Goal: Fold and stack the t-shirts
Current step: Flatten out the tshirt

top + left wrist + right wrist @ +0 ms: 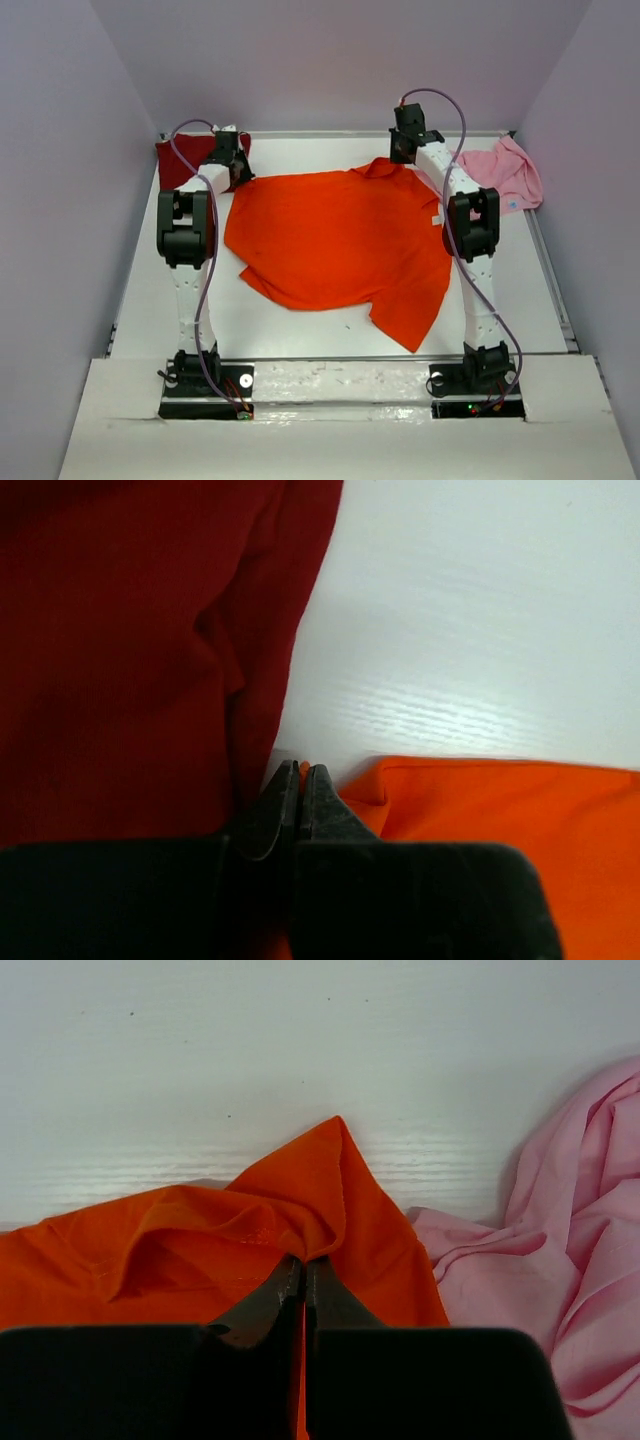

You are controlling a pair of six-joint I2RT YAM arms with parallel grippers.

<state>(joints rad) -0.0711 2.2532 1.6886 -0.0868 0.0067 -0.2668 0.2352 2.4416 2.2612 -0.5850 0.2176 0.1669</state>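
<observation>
Currently, the orange shirt (pixel 340 240) lies spread across the middle of the white table (pixel 300 340), mostly flat. Its edges are uneven, and one corner points toward the near right side.

Left hand (pixel 303 770): clenched at the shirt's far left corner. The two dark fingers are pressed together, and a sliver of orange cloth shows at their tips. The rest of the orange edge runs off to the right of the fingers. The maroon shirt (pixel 130 650) lies just to the left of this hand, at the far left corner of the table. It is layered and has a long vertical crease.

Right hand (pixel 303 1260): clenched on the orange shirt at its far right edge. A thin line of orange is visible between the closed fingers. Just ahead of the tips the cloth rises into a peaked fold with a stitched hem. The pink shirt (pixel 570 1260) lies just to the right, crumpled in soft, rounded folds, and touches the orange cloth.

All three shirts are plain, matte knit. The table surface is smooth with a faint horizontal grain.
</observation>
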